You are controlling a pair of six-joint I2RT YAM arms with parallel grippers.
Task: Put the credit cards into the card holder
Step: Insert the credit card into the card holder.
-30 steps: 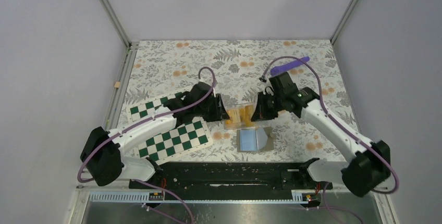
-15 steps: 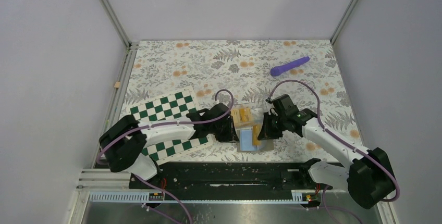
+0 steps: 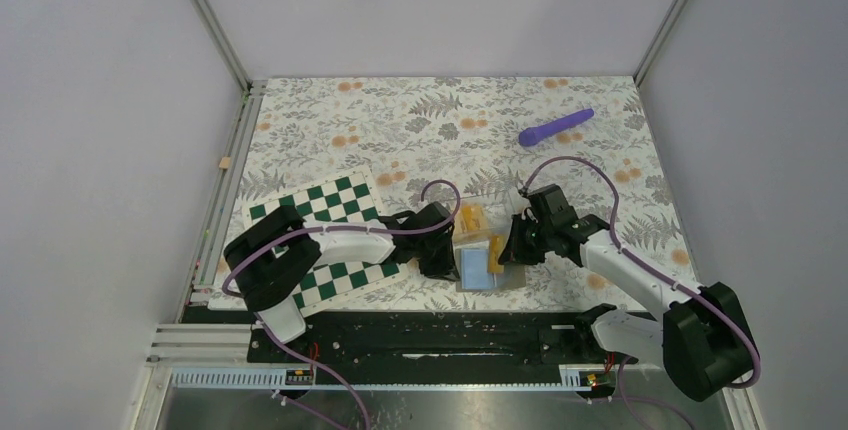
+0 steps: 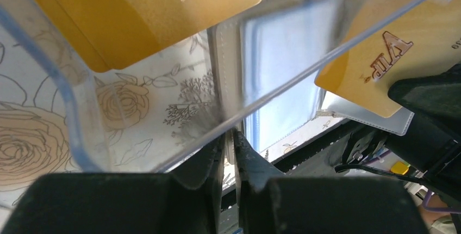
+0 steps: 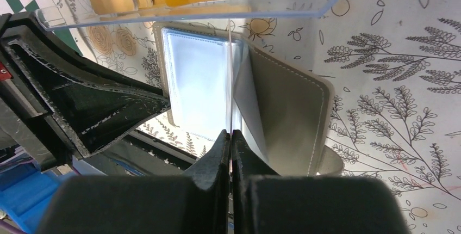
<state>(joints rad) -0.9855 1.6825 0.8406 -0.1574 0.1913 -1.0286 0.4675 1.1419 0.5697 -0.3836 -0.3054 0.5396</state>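
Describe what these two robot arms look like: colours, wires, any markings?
They match. The left arm and right arm have white shells between bulky black joints, and a purple cable loops along each. The left gripper and right gripper are black, each with two flat, tapering fingers. I can read no lettering on them.

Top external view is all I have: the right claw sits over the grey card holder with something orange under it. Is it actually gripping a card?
Observer: Yes. The right wrist view shows the right claw shut on a credit card, seen edge-on above the open card holder.
Operator: Anything on the card's face?
Observer: The left wrist view shows it: orange, printed "VIP".
Operator: And the left claw?
Observer: In its own view, its fingers are closed at the holder's stitched edge, apparently pinching it.
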